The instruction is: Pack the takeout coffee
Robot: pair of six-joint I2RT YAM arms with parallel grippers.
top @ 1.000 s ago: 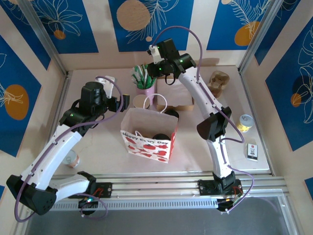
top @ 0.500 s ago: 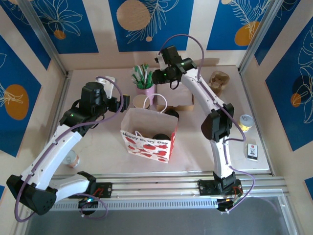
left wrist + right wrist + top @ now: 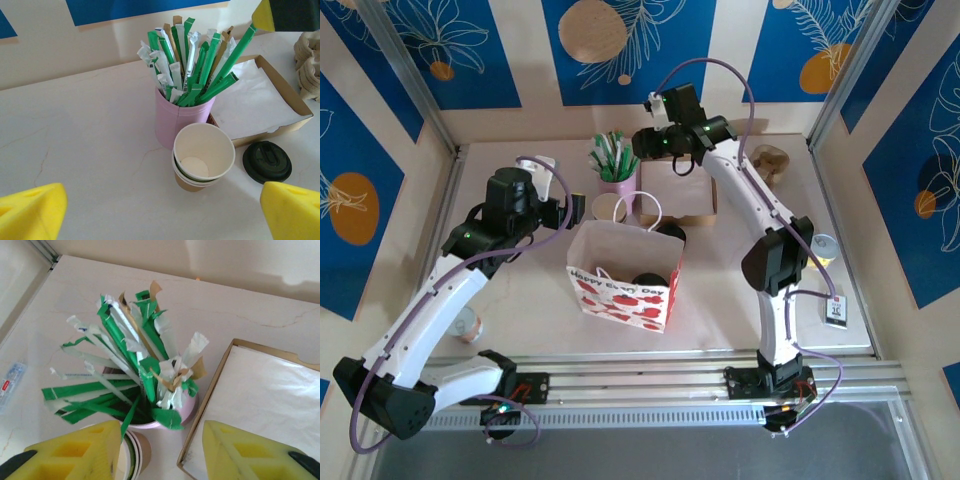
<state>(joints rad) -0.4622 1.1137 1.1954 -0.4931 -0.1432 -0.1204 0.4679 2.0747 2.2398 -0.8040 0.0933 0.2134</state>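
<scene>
**A:** Where does the takeout coffee (image 3: pixel 647 283) sit?

**B:** Inside the paper bag (image 3: pixel 620 295), toward its right side. The top view shows its round black lid. The bag's walls hide the cup beneath.

**A:** And the bag itself?

**B:** It stands upright with its mouth open in the middle of the table (image 3: pixel 520 290). It is white with a red pattern on the near face, and its handles are up.

**A:** What lies behind it?

**B:** A loose black lid (image 3: pixel 267 161) lies flat on the table beside a stack of tan cups (image 3: pixel 203 156) with no lid. Just behind the stack stands a pink cup (image 3: pixel 182 122) crammed with green, white and brown wrapped straws. To the right of that is a shallow cardboard tray (image 3: pixel 272 131) lined with white paper.

**A:** How does the right gripper (image 3: pixel 161 427) stand?

**B:** It hangs above the pink cup and looks down onto the straws. Its yellow fingers are parted with nothing between them, so it is released.

**A:** And the left gripper (image 3: pixel 163 192)?

**B:** It is spread wide and empty. It is held over the table on the near-left side of the tan stack, facing it and touching nothing.

**A:** Anything farther out?

**B:** A brown pulp carrier (image 3: pixel 775 158) sits at the back right. A can (image 3: pixel 823 247) and a small card (image 3: pixel 834 309) lie near the right wall.
</scene>
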